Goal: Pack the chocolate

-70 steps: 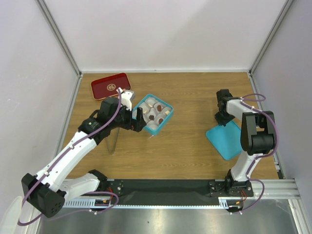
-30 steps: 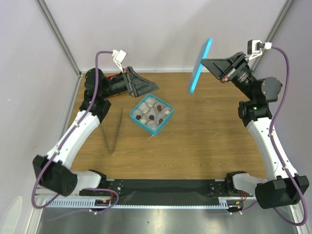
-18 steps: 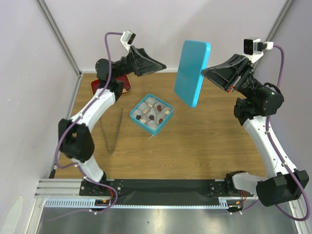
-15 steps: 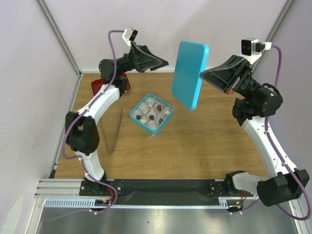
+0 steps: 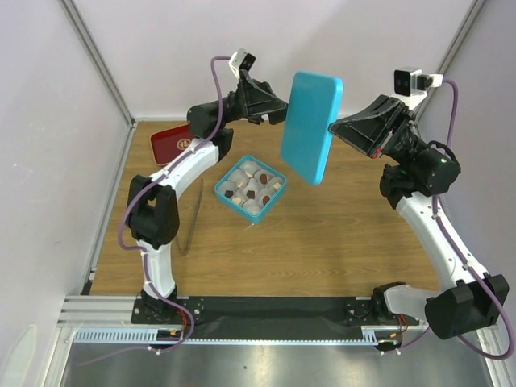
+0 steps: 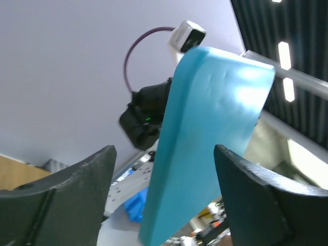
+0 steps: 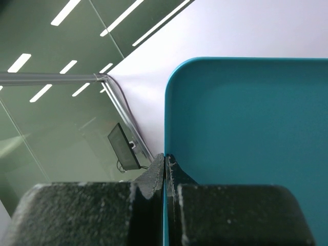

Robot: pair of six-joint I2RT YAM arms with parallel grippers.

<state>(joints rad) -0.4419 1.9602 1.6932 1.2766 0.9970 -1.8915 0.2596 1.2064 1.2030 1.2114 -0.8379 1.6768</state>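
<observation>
Against the top view of half a second back: swung slightly farther across with the left gripper (image 5: 274,107), still just beside the teal lid's left edge. Barely shifted the lid itself. Left everything on the table (image 5: 347,242) where it lay.

Clamps the lid's thin rim in the right gripper (image 7: 165,163), fingers pressed together on it, holding the lid upright in the air. Holds the left gripper's fingers (image 6: 66,195) spread wide, the lid showing between them but beyond the tips (touching or not, cannot tell).

Below the left gripper and nearer its base, on the table: one teal box (image 5: 219,192), uncovered, holding the chocolate (image 5: 251,194) in white paper cups (image 5: 256,208). Lower and to that gripper's left: one red tray (image 5: 172,143). Beside the box, on the tray's side: one pair of tongs (image 5: 194,214).

Counted, largest first: one table, one lid, one box, one tray, one pair of tongs. About four dark pieces and a couple of tan ones, too small to number surely.
</observation>
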